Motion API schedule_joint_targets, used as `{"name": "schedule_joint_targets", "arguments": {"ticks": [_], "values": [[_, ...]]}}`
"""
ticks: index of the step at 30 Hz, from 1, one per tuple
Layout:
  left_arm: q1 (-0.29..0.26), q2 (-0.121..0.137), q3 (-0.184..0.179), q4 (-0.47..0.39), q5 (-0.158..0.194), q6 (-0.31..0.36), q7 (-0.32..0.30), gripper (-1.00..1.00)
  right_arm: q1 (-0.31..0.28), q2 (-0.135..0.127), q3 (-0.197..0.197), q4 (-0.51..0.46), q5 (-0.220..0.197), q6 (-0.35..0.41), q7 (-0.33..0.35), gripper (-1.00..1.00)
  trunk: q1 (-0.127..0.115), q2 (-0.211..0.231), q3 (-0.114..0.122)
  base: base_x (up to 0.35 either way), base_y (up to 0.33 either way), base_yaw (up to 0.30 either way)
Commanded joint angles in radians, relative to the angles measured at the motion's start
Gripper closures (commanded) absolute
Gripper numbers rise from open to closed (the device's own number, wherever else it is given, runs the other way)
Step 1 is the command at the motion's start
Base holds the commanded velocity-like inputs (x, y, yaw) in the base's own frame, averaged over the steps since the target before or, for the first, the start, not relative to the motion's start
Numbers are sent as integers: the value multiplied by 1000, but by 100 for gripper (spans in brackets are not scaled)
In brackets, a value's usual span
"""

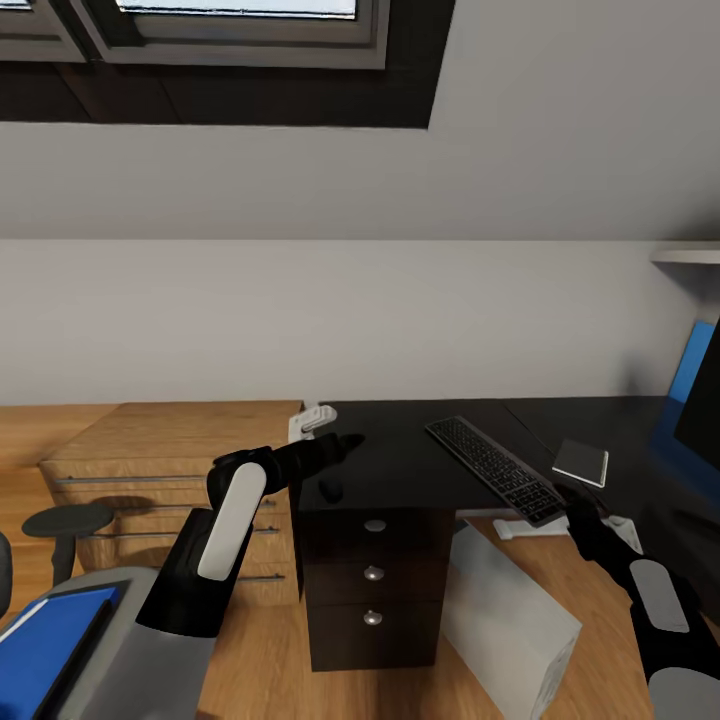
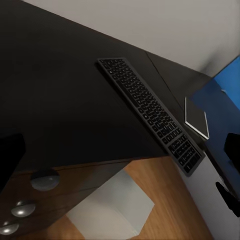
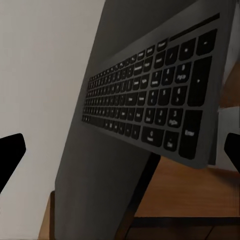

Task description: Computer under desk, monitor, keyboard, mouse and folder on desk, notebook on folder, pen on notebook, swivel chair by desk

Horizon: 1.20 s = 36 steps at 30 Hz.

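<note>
Black keyboard (image 1: 497,469) lying diagonally on the black desk (image 1: 400,455), one end jutting past the desk's front edge. Right gripper (image 3: 120,150) just short of that overhanging end, jaws spread wide, grasping nothing. Left gripper (image 1: 345,441) above the desk's drawer end; jaws' state unclear. Grey computer (image 1: 505,620) under the desk.

The counter (image 1: 420,455) is finished in smooth black with a faint sheen, and round silvery metal knobs (image 1: 374,573) are set on its drawers. The keyboard (image 1: 495,469) is seen as matt dark-grey plastic. A warm wood grain is shown on the chest (image 1: 170,440) and floor (image 1: 260,680). The computer (image 1: 505,615) is rendered in plain matt light grey.
</note>
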State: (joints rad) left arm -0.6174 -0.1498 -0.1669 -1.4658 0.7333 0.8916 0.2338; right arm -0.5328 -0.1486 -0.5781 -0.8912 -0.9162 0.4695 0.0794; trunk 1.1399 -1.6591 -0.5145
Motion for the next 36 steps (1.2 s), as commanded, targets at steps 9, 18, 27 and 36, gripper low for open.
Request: {"name": "schedule_joint_targets", "arguments": {"ticks": [9,18,27,36], "values": [[-1,0,0,-1,11,3,10,-100,-1,-2,-4,1,-1,5,-1,-100,35,-64,-29,0,0,0],[-1,-1,0,-1,11,3,10,-100,-1,-2,-3,34,-1,-1,-1,-100,69,-127,-58,0,0,0],[-1,-1,0,-1,11,3,10,-100,-1,-2,-3,44,-1,-2,-1,-100,104,-190,-86,0,0,0],[-1,2,1,2,12,2,9,-100,-1,-3,-3,44,-1,-2,-1,-100,111,-204,-92,1,0,0]]}}
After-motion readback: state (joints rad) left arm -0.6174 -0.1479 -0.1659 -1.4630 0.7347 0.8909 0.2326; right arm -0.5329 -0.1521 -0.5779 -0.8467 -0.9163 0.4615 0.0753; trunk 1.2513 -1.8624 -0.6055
